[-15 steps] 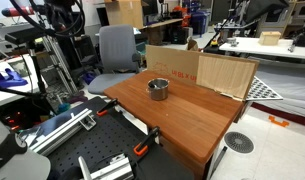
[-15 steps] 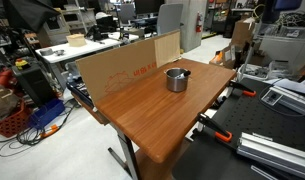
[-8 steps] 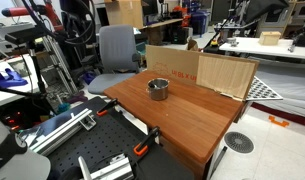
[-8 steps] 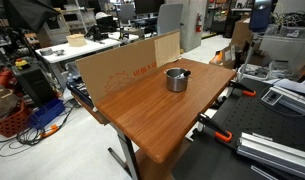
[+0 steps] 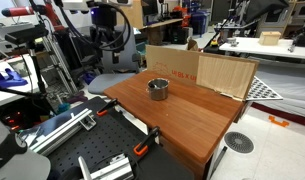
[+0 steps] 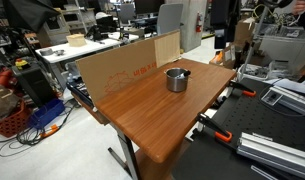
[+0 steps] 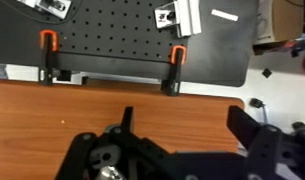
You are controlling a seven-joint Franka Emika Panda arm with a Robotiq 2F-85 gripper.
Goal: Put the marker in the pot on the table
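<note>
The shiny silver pot (image 5: 158, 88) stands upright on the reddish-brown table (image 5: 197, 115), near its far edge. It also shows in an exterior view (image 6: 176, 79) on the table (image 6: 152, 115). My gripper (image 5: 114, 38) hangs in the air above the table's corner, well apart from the pot, and shows in an exterior view (image 6: 221, 18) at the top. In the wrist view the gripper (image 7: 185, 125) is open, with only bare table top (image 7: 52, 110) between its dark fingers. The marker sticks up out of the pot in the exterior views. The pot is partly in the wrist view, at the bottom.
Cardboard panels (image 5: 204, 68) (image 6: 122, 65) stand along the table's far side. A grey office chair (image 5: 118, 50) is behind the arm. Orange clamps (image 7: 176, 55) grip the table edge beside a black perforated board (image 7: 122, 35). A grey floor disc (image 5: 239, 143) lies below.
The arm has swung in from the side towards the table and now shows larger in both exterior views. The pot has not moved.
</note>
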